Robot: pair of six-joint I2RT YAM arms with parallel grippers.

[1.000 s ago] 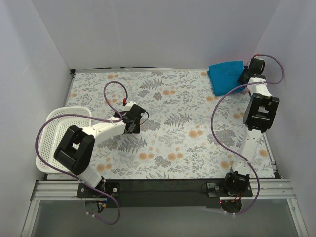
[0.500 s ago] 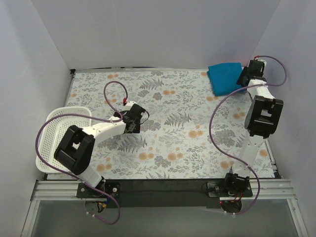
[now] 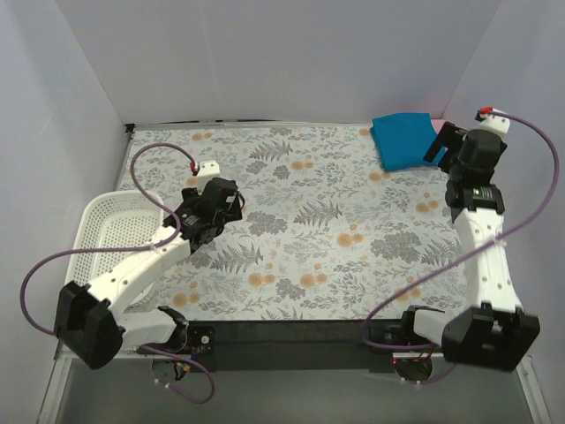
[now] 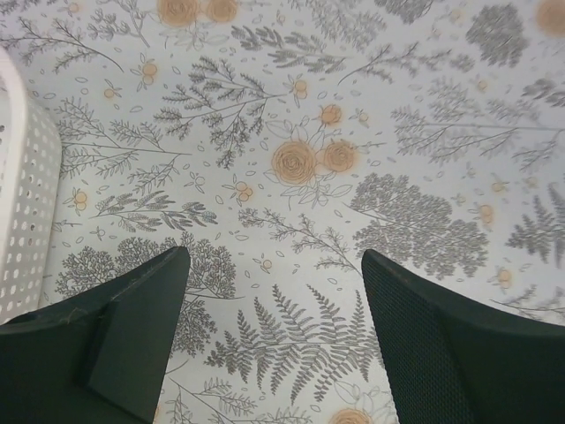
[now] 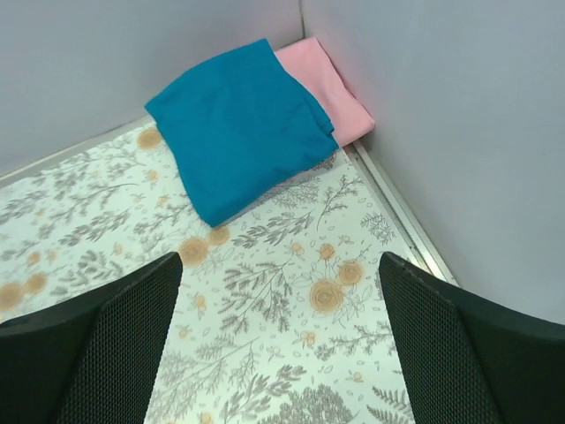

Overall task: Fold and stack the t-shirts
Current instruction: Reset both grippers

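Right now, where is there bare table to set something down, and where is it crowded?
Free: the wide middle of the table, from the left gripper across to the right arm, and the far left corner beyond the basket. Crowded: the far right corner, where the teal t-shirt lies on the pink t-shirt.

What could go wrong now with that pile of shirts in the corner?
The teal shirt lies askew on the pink shirt, overhanging it, so the stack might slump. The open right gripper hangs close by; a careless swing could snag the cloth.
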